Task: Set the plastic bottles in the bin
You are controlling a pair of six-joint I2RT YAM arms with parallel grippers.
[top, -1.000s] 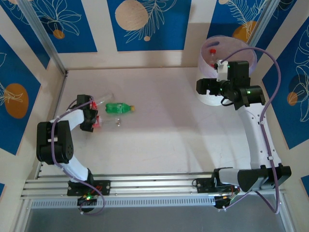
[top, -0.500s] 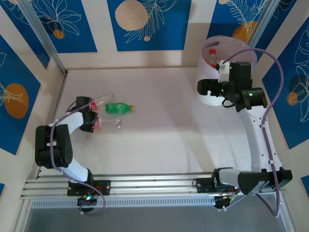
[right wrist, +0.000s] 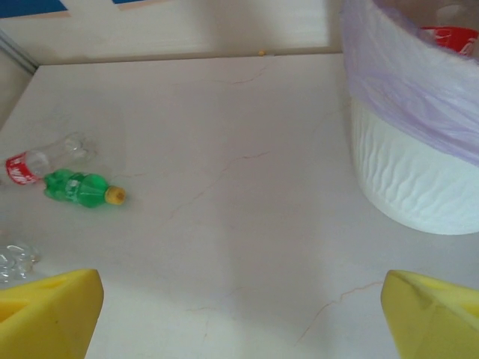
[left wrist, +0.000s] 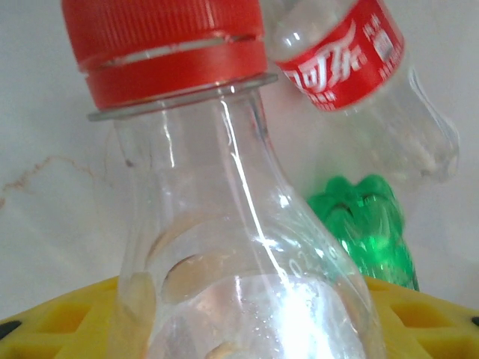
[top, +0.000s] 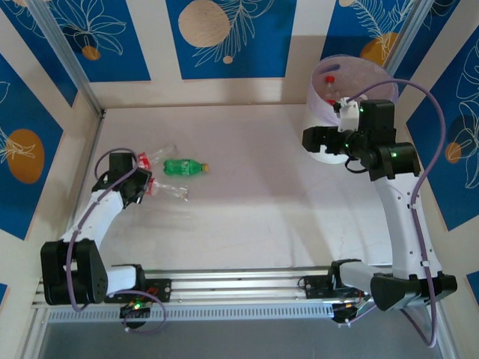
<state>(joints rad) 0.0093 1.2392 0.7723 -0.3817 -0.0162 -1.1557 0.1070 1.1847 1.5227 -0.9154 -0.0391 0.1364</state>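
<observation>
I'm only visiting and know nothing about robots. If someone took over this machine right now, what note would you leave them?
Left gripper: shut on a clear red-capped bottle, not yet carried over.
Right gripper: open, empty, beside the bin.
Done: at least one bottle with a red cap is in the bin.
Left: bin the gripped bottle, then the green bottle and the red-labelled clear bottle lying on the table.
</observation>
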